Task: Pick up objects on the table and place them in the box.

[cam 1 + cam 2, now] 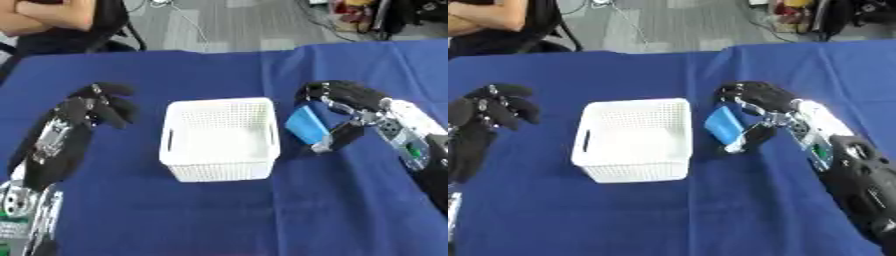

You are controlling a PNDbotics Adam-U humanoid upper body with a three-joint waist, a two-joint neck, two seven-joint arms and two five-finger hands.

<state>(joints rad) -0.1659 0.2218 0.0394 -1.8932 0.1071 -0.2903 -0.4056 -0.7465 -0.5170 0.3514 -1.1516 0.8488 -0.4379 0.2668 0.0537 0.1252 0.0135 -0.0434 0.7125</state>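
The right hand (350, 107) has its fingers (325, 92) curled over the top of a light blue cup, and the thumb comes under it, so the object is pinched between them. The blue object is tilted and sits just beside the right wall of the white basket (220, 138), still outside it. The basket stands on the blue surface (219, 215) between both hands. The left hand (96, 107) is to the left of the basket, with fingers bent and holding nothing.
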